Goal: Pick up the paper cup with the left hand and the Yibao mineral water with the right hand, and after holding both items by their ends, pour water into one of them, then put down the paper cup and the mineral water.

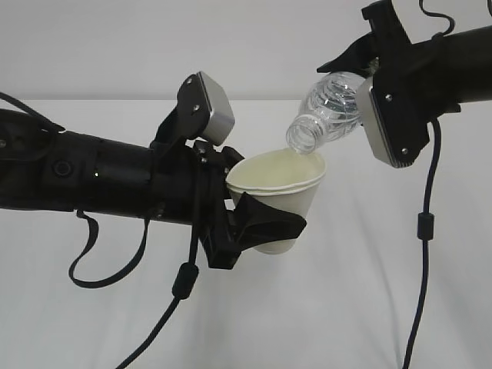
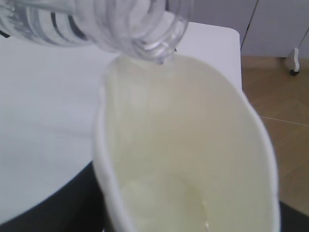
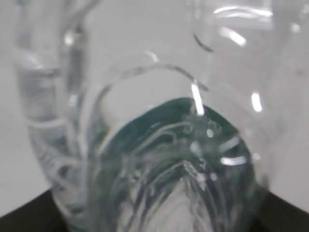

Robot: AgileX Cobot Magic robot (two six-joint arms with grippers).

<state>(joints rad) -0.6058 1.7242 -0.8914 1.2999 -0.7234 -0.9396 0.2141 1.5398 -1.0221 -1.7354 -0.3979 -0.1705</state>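
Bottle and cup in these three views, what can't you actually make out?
- Yibao mineral water: its rear end is hidden behind the grey wrist camera in the exterior view.
- Its label: only a blurred green patch in the right wrist view; the marks are unreadable.
- Paper cup: part of its side is covered by the left hand in the exterior view.
- Falling water: no stream can be told apart in the blurred left wrist view.

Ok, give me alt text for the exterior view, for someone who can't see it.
A clear plastic bottle, held tilted by the right gripper, has its open mouth just over the rim of a white paper cup. The left gripper clamps the cup, squeezing its rim out of round, above a white table. Black cables dangle from both arms.
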